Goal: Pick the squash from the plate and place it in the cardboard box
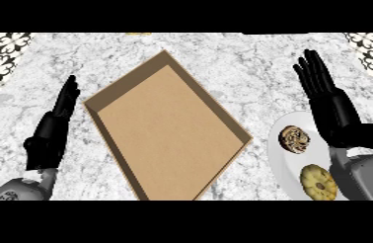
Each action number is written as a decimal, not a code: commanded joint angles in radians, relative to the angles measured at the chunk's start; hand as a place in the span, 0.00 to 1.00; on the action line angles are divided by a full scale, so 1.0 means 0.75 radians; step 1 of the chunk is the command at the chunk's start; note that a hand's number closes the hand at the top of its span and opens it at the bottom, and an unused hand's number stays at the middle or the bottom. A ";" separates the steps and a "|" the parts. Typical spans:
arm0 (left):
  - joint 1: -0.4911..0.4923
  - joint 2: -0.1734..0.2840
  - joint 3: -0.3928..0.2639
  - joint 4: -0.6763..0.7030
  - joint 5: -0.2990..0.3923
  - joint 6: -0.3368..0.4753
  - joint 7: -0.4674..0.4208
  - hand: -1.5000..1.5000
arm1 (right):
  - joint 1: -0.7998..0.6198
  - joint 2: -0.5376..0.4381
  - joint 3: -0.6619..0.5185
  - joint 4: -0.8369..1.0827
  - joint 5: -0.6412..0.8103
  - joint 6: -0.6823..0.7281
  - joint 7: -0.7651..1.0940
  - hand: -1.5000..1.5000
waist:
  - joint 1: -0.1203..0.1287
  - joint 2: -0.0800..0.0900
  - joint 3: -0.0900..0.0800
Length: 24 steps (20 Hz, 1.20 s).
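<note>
A white plate lies at the counter's right edge. On it sit a round yellow bumpy squash near the front and a brown-and-white mottled round item behind it. My right hand is open with straight fingers, raised over the plate's right side, and its forearm covers part of the plate. It touches neither item. An open cardboard box, turned like a diamond, fills the middle and holds nothing. My left hand is open, fingers up, to the left of the box.
The counter is grey-white marble. A small yellowish object peeks in at the far edge. Patterned tiles show at the top corners. Bare counter lies between the box and the plate.
</note>
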 commanded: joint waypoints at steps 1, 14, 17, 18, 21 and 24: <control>-0.028 -0.027 0.093 0.091 0.084 -0.097 -0.045 0.50 | 0.042 -0.083 0.035 -0.088 0.069 0.092 0.049 0.00 | 0.014 -0.016 0.002; 0.178 -0.016 0.247 -0.047 0.459 -0.260 0.120 0.50 | 0.376 -0.638 -0.047 -0.408 0.489 0.394 -0.858 0.00 | -0.042 -0.036 0.006; 0.190 0.000 0.291 0.020 0.486 -0.310 0.103 0.50 | 0.504 -0.794 -0.086 -0.494 0.643 0.383 -0.919 0.00 | -0.067 -0.037 0.003; 0.223 0.013 0.287 -0.025 0.474 -0.312 0.099 0.50 | 0.516 -0.865 -0.135 -0.536 0.661 0.373 -0.815 0.00 | -0.055 -0.040 0.001; 0.204 0.002 0.290 -0.034 0.485 -0.286 0.131 0.50 | 0.541 -0.993 -0.147 -0.494 0.974 0.266 -0.736 0.00 | -0.085 -0.047 0.001; 0.233 0.012 0.315 -0.060 0.506 -0.304 0.126 0.50 | 0.565 -1.070 -0.157 -0.603 1.170 0.212 -0.503 0.00 | -0.063 -0.048 -0.002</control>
